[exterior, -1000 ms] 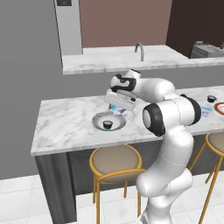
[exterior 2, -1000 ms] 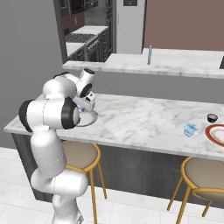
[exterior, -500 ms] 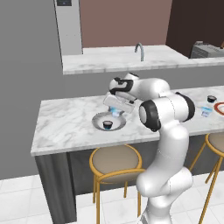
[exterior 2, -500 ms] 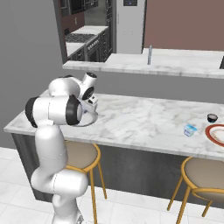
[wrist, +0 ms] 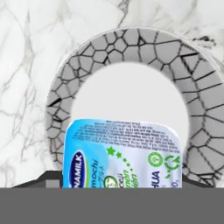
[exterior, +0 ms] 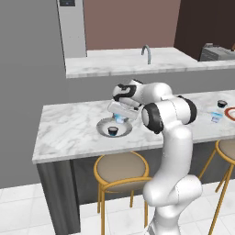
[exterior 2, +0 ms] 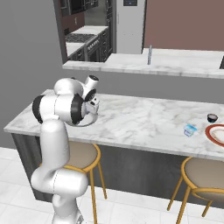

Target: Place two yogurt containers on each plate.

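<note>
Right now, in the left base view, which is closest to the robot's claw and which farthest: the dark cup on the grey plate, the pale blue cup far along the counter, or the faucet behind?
From the gripper:
1. Dark cup, on the grey plate just below it.
2. Faucet, on the back counter, beyond it.
3. Pale blue cup, far right along the counter.

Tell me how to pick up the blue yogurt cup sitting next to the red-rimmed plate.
Take the cup by its side walls, coming straight down from above. It stands upright on the counter, apart from the plate and the dark cup, so there seems to be room for the tool on either side.
</note>
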You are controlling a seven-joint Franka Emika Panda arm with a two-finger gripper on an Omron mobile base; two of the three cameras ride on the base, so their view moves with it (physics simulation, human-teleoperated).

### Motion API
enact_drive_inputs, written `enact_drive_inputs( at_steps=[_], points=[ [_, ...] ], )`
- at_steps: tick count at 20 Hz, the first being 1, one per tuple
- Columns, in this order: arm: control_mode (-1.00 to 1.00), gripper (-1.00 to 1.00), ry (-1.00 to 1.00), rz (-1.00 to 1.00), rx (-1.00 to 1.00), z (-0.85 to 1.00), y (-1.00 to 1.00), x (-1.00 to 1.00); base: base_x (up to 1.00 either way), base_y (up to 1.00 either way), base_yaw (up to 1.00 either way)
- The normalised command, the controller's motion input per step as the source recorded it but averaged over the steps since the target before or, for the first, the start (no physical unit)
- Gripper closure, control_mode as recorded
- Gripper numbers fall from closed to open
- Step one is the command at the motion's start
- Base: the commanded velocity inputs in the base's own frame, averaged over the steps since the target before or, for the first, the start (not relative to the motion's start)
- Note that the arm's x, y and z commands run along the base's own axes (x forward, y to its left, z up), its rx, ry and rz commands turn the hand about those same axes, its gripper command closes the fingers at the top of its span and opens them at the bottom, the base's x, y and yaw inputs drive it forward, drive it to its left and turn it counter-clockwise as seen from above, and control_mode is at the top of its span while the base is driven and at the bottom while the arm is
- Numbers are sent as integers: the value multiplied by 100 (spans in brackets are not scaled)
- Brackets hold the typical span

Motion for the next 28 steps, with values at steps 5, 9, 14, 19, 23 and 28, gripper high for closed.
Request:
enact_drive_inputs(
  at_steps=[5, 9, 14, 19, 23, 28],
  points=[
    [-100, 100, 0, 2, 0, -15, 0, 25, 0, 0, 0],
    [-100, 100, 0, 2, 0, -17, 0, 19, 0, 0, 0],
    [-100, 100, 0, 2, 0, -18, 0, 14, 0, 0, 0],
    [-100, 100, 0, 2, 0, -11, 0, 0, 0, 0, 0],
    [-100, -100, 0, 0, 0, -10, 0, 5, 0, 0, 0],
    [-100, -100, -2, 1, 0, -24, 0, 14, 0, 0, 0]
  ],
)
